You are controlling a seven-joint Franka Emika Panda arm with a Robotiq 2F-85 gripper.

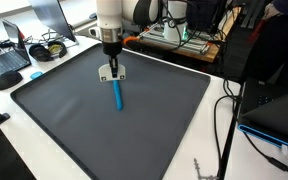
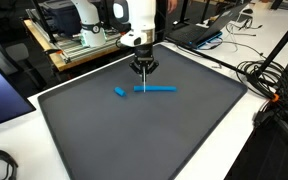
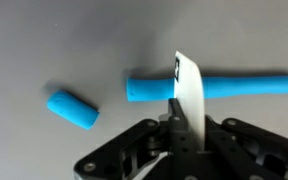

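The long blue stick point(image 2: 159, 88) lay flat on the dark mat point(image 2: 134, 130), with a short blue piece point(image 2: 119, 92) near one end. You hung the gripper point(image 2: 143, 72) over that end. Its fingers were nearly together on a thin white blade, presenting a broad, straight edge.

The arm point(image 1: 111, 14) is clad in white shells, joined by black rings. The claw point(image 2: 143, 68) is built of black linkages, and the thin white blade it holds is marked in black.
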